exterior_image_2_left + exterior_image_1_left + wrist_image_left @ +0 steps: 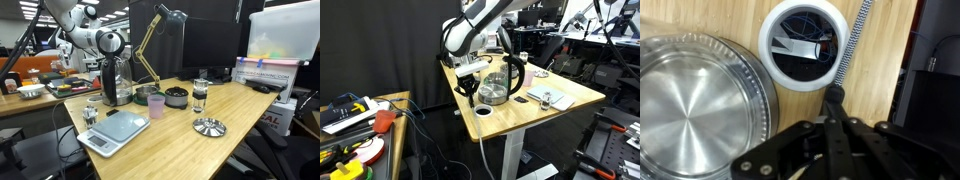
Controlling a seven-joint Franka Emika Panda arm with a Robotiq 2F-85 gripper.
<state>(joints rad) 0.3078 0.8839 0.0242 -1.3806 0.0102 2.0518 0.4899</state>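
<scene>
Wrist view, left to right: kettle, steel and round from above, filling the left half. Then hole, white-ringed, cut through the wooden surface. Then cable, running down past the hole's right side. Pincer at the bottom, pressed together and pinching the cable's end. Tip over bare wood, just below the hole's rim and just right of the kettle's edge. Narrowly apart from the kettle, as far as can be told.

In an exterior view, again left to right: pincer low over the near left corner of the surface. Kettle just beside it to the right, upright. Round, so no long axis to speak of, bar the black handle on the side turned away from the pincer. Hole nearer than both, by the surface's edge. Farther right, scale, well apart.
</scene>
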